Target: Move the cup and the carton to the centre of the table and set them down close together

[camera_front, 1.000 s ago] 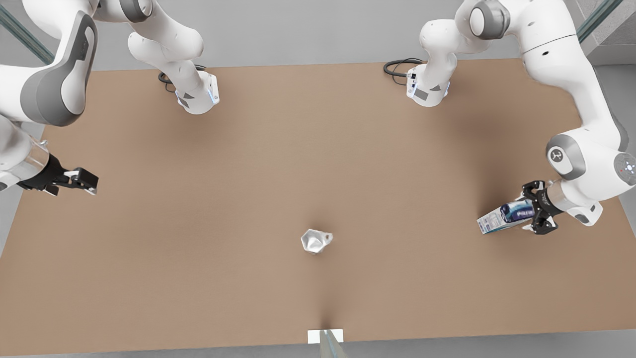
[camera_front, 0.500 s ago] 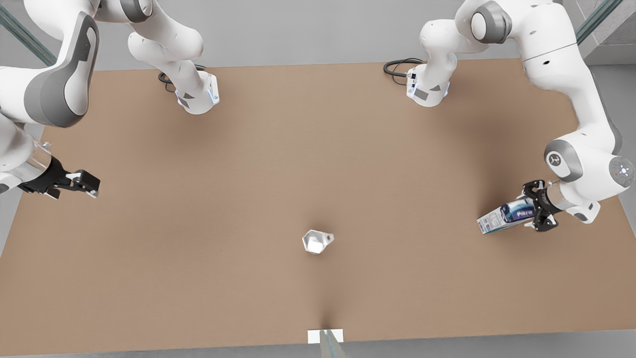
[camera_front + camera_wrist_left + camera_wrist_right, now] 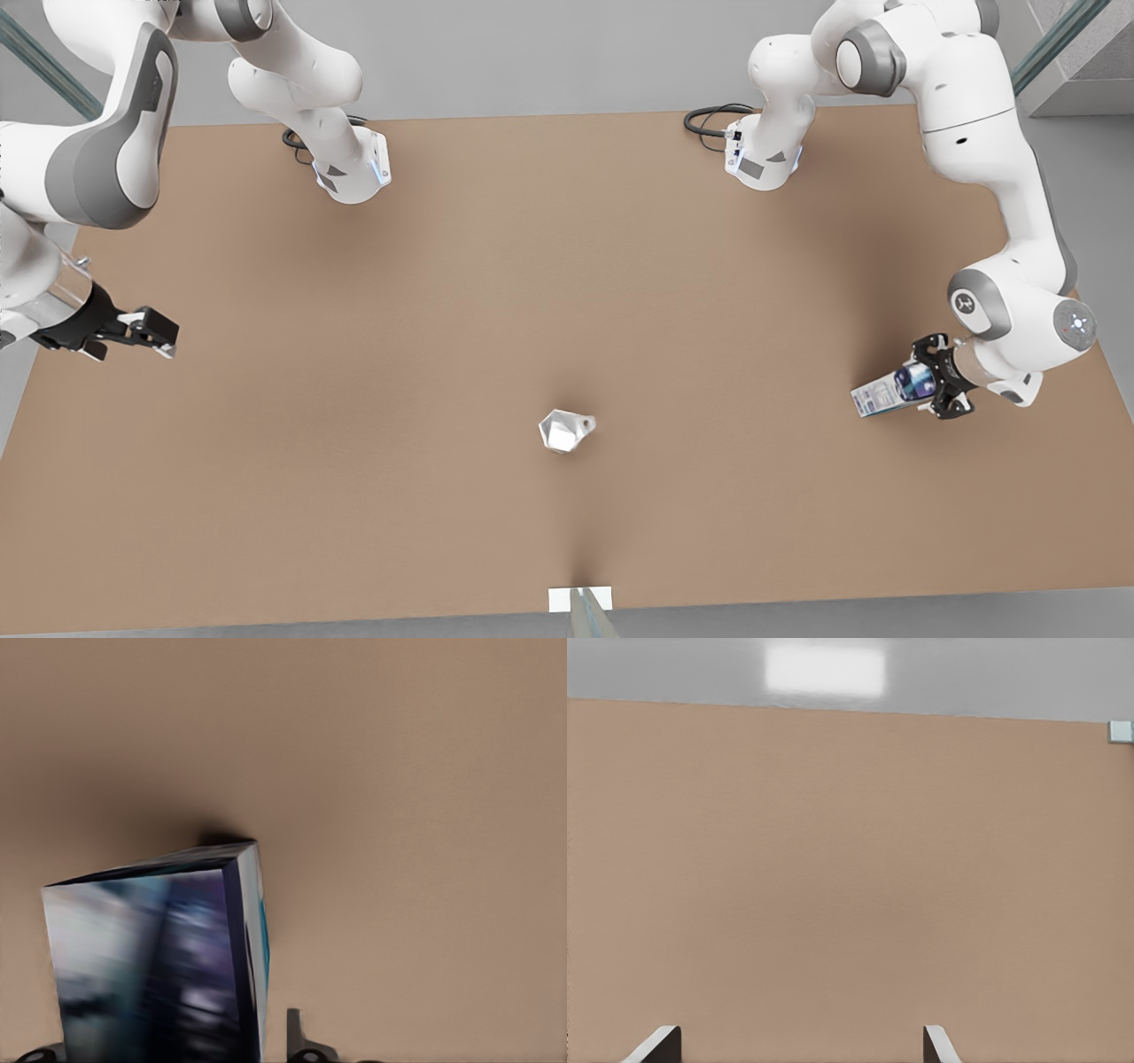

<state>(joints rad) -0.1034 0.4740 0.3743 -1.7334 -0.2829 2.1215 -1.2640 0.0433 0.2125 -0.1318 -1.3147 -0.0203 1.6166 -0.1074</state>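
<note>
Open around the carton [image 3: 890,391] are the jaws of the left gripper [image 3: 930,388], at the front view's right side of the table [image 3: 354,496]; this carton is resting on the brown surface. Nearer to the front edge, around the middle, the cup [image 3: 562,431] lies alone, well apart from the carton. At the front view's left edge the right gripper [image 3: 158,335] hangs with jaws wide apart, holding nothing.

Brown table [image 3: 372,399]: cup [image 3: 563,431] near centre, seemingly tipped; carton [image 3: 886,395] low near right end.
</note>
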